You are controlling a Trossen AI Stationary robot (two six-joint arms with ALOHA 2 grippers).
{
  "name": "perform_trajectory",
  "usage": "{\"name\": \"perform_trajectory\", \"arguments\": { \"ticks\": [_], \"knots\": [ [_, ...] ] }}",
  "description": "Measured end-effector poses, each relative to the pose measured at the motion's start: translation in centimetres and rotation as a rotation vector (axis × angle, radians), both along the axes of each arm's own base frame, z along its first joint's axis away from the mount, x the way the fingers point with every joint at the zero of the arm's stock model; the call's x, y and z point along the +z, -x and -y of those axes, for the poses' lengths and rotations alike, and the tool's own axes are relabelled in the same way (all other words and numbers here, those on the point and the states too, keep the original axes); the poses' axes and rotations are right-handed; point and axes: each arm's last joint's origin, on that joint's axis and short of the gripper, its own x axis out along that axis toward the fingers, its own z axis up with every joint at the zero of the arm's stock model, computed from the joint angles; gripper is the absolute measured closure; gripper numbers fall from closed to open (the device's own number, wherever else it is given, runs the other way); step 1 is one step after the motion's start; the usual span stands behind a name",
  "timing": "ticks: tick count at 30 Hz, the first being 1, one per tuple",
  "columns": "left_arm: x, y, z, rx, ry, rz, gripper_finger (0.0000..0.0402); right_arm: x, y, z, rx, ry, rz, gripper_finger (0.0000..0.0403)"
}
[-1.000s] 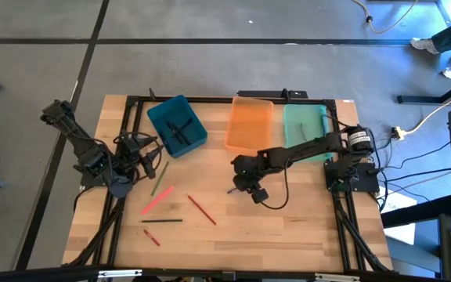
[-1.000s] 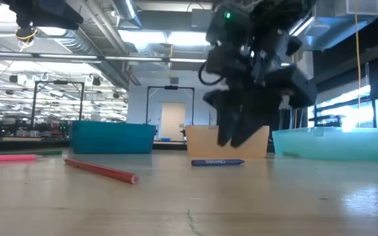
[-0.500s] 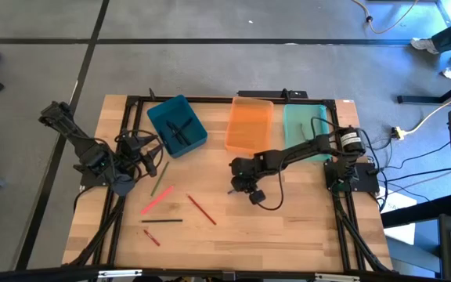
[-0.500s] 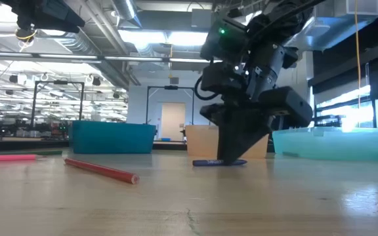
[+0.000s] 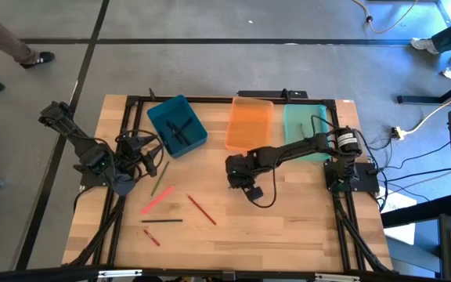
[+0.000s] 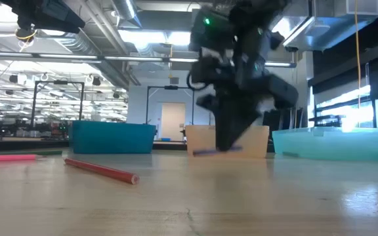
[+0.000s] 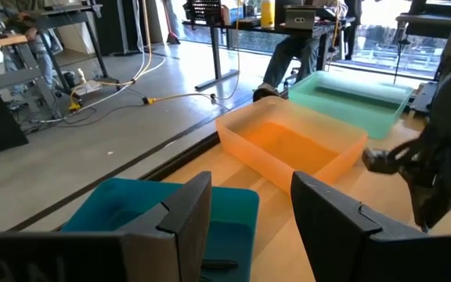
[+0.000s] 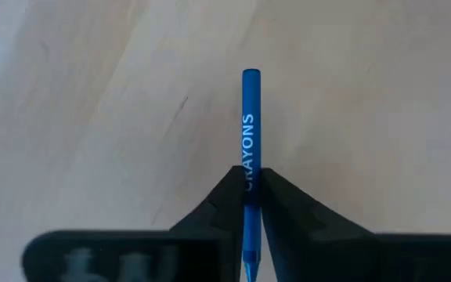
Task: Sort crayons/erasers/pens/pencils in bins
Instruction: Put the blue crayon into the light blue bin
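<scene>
High view had the left hand (image 5: 149, 159) sitting with fingers spread wide and holding nothing, the teal bin (image 5: 177, 125) just beyond it and the loose sticks scattered nearer the front edge of the tabletop (image 5: 288, 227). Over to its right, the right hand (image 5: 236, 179) was pinched on a blue crayon (image 8: 249, 149) marked "CRAYONS", raised a bit off the wood, with the orange bin (image 5: 250, 125) just behind it and the mint bin (image 5: 304, 125) beside that.
</scene>
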Motion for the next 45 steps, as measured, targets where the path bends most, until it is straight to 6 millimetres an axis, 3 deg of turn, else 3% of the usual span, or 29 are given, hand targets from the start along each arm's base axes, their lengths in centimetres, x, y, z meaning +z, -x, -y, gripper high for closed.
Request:
{"name": "perform_trajectory", "arguments": {
  "ticks": [7,13,18,26,31,37,40,45],
  "knots": [
    [0.0,0.0,0.0,-0.003,-0.002,-0.007,0.0231,2.3,0.3,1.5,-0.051,0.022,-0.092,0.0377],
    [0.0,0.0,0.0,-0.005,-0.002,-0.009,0.0231,4.3,2.0,3.3,-0.172,0.023,-0.065,0.0369],
    [0.0,0.0,0.0,-0.006,-0.001,-0.01,0.0231,6.5,5.5,3.7,-0.261,0.108,-0.007,0.037],
    [0.0,0.0,0.0,0.007,-0.009,0.007,0.0231,9.3,13.7,5.2,-0.594,0.271,0.136,0.0367],
    [0.2,-0.1,0.0,0.023,-0.019,0.037,0.0231,8.3,18.3,7.2,-0.891,0.293,0.177,0.0367],
    [0.2,-0.1,0.0,0.024,-0.019,0.039,0.0231,5.5,22.4,10.0,-1.408,0.379,0.211,0.0361],
    [0.2,-0.1,0.0,0.024,-0.02,0.04,0.0231,4.2,23.4,11.2,-1.551,0.358,0.199,0.0357],
    [0.2,0.0,0.0,0.032,-0.029,0.048,0.0231,3.0,23.8,12.8,-1.602,0.295,0.255,0.0351]
  ]
}}
